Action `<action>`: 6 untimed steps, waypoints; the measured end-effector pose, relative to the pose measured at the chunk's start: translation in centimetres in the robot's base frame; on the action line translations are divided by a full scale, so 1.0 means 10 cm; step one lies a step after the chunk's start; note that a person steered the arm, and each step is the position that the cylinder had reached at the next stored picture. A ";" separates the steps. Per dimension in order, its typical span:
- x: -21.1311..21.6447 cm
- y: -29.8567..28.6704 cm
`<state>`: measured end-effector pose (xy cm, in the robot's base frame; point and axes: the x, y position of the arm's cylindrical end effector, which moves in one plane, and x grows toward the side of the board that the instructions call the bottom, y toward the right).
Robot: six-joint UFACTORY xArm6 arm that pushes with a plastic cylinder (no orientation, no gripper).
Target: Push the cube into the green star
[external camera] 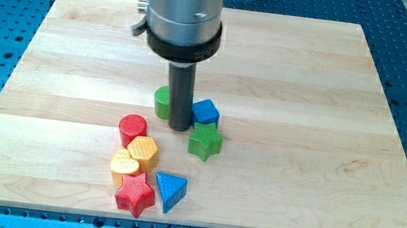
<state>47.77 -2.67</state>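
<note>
My tip (179,129), the bare end of a dark rod that holds nothing and can only push, sits on the wooden board (332,83) at the frame's centre. The blue cube (206,113) lies just right of it and slightly higher, touching or nearly so. The green star (205,142) is directly below the cube, almost against it, and just right of my tip. So the cube needs only a short shove toward the frame's bottom, and my tip looks to be on the wrong side for that. A green cylinder (162,102) stands just left of the rod, partly hidden. Lower left cluster a red cylinder (132,129), yellow hexagon (143,152), yellow heart (125,166), red star (135,194) and blue triangle (170,190), clear of the path.
</note>
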 end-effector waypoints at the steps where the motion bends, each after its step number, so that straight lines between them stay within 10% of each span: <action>1: -0.24 0.01; 3: -0.76 -0.13; 6: 0.05 0.07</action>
